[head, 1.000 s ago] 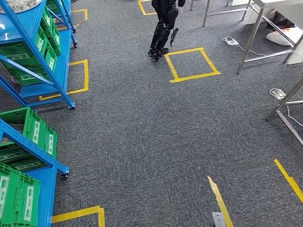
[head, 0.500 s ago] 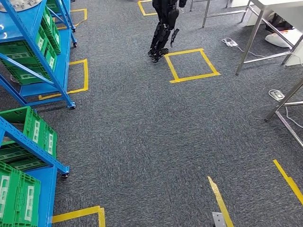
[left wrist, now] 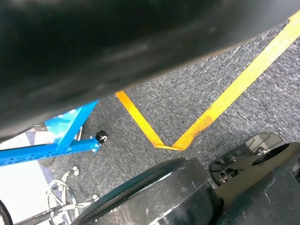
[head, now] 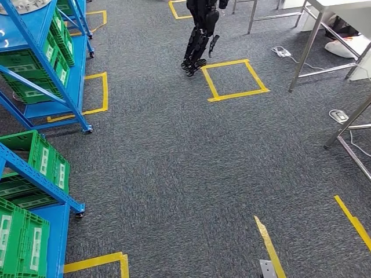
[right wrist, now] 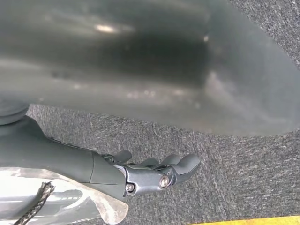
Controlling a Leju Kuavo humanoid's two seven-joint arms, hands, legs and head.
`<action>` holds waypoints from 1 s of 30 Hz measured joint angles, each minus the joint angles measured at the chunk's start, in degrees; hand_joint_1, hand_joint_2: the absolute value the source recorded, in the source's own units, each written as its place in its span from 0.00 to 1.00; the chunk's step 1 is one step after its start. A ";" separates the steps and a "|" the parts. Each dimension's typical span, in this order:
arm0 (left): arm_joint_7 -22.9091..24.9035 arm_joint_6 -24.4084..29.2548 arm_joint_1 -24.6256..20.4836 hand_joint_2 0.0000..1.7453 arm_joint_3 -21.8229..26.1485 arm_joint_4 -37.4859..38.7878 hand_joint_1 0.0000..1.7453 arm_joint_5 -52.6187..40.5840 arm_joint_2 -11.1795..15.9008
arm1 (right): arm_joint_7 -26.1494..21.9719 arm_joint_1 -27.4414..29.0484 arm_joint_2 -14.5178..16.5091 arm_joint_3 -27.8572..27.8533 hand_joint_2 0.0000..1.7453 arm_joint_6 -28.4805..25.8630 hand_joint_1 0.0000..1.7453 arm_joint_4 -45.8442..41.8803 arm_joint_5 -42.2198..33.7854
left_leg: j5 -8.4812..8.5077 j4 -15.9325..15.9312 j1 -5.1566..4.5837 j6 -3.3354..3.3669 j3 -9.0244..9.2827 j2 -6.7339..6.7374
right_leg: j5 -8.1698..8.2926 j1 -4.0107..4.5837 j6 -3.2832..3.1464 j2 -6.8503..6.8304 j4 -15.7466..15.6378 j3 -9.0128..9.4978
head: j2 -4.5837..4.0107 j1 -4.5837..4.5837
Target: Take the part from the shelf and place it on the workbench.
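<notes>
Two blue shelf racks loaded with green crates stand along the left in the head view. On the top level of the farther rack lies a pale grey object, cut off by the picture's edge. A metal-legged workbench with a white top stands at the far right. In the right wrist view my right hand hangs over the grey carpet with its fingers stretched out and nothing in them.
Yellow tape squares mark the grey carpet. Another dark humanoid robot stands at the far middle beside one square. Cables and power strips lie under the benches on the right. A blue rack foot with a caster appears in the left wrist view.
The whole picture has shifted a few pixels, so the camera moved slightly. Nothing else has changed.
</notes>
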 joint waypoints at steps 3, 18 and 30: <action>-0.03 0.01 0.00 0.00 0.01 0.00 0.00 -0.12 -0.01 | 0.00 0.00 0.01 0.00 0.00 0.00 0.00 0.00 0.00 | -0.05 0.09 -0.05 0.05 -0.02 0.00 | 0.08 -0.12 0.10 0.01 -0.18 0.04 | 0.00 0.01; -0.17 0.07 -0.18 0.00 0.63 -0.05 0.00 -1.35 0.03 | 0.14 0.01 0.21 0.24 0.00 0.02 0.00 -0.13 0.00 | -1.89 -0.21 1.84 -1.32 2.04 -0.06 | -0.20 -2.30 3.43 0.68 1.64 -1.57 | 0.01 0.64; -0.17 0.29 -0.06 0.00 1.43 -0.07 0.00 -1.93 -0.28 | 0.14 0.13 0.02 0.35 0.00 -0.05 0.00 -0.17 0.00 | -2.19 13.58 -0.33 1.52 -7.88 2.45 | -3.75 -0.17 -0.37 -0.93 2.39 1.89 | 0.00 -0.32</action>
